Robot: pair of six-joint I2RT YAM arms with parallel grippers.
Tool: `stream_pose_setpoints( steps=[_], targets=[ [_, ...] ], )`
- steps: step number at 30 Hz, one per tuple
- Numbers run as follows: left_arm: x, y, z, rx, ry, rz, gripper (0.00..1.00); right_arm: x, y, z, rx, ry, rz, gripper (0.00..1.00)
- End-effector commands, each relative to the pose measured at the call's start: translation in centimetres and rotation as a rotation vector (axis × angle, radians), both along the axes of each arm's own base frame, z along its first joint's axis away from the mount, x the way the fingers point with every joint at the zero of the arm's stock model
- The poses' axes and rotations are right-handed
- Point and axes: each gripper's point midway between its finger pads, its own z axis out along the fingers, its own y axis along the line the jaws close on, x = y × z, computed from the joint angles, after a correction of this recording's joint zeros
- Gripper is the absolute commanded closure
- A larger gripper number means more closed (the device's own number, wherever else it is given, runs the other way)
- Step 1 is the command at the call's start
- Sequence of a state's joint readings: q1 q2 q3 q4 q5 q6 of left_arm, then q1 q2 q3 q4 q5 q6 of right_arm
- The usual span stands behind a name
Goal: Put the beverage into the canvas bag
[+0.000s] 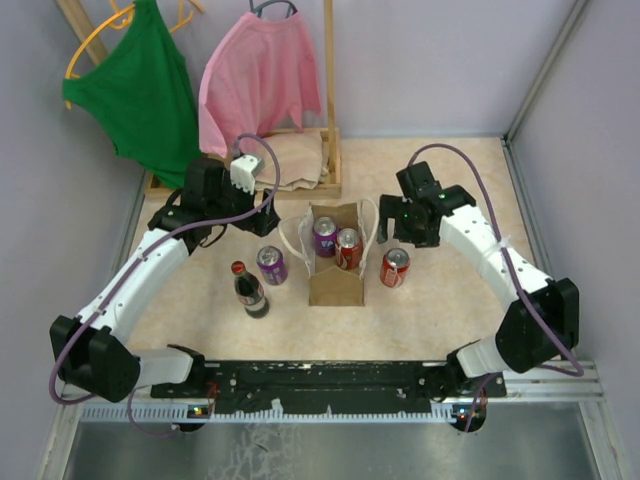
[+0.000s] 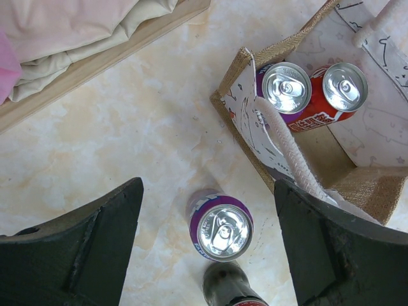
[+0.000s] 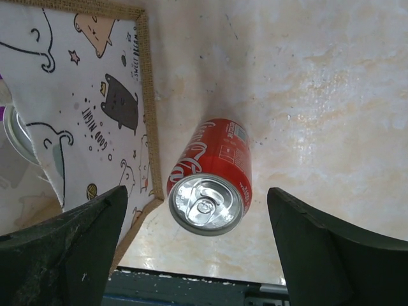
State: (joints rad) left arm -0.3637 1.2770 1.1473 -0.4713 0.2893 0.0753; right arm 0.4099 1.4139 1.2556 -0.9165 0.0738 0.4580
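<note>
Upright bag (image 1: 335, 285) on the surface (image 1: 450, 300), two cans (image 1: 348, 248) inside.
Left of it stand the purple can (image 1: 272, 264) and bottle (image 1: 249, 290), right of it the red can (image 1: 395, 267); left fingers (image 1: 262, 223) and right fingers (image 1: 398, 231) gape wide, holding nothing.

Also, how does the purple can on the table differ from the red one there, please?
The purple can stands left of the canvas bag; the red can stands right of it. The purple can has a dark bottle close beside it; the red can stands alone. The open left gripper hangs over the purple can, the open right gripper over the red can. Both are upright, unopened, outside the bag.
</note>
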Motion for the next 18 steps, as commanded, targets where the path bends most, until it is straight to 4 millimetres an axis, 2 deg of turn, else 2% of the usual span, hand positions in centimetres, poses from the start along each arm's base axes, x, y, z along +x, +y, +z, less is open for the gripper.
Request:
stream_pose_setpoints(
  steps=[1,9,18],
  targets=[
    [-0.2,0.1,-0.2,0.002,0.003,-0.008,0.11,-0.2,0.9,-1.4,0.040,0.034,0.019,0.09],
    [-0.1,0.0,-0.4,0.002,0.006,-0.011,0.11,-1.5,0.7,-3.8,0.028,0.103,0.020,0.11],
    [0.0,-0.2,-0.5,-0.004,0.011,-0.013,0.11,-1.2,0.4,-5.5,-0.008,0.135,0.021,0.18]
  ],
)
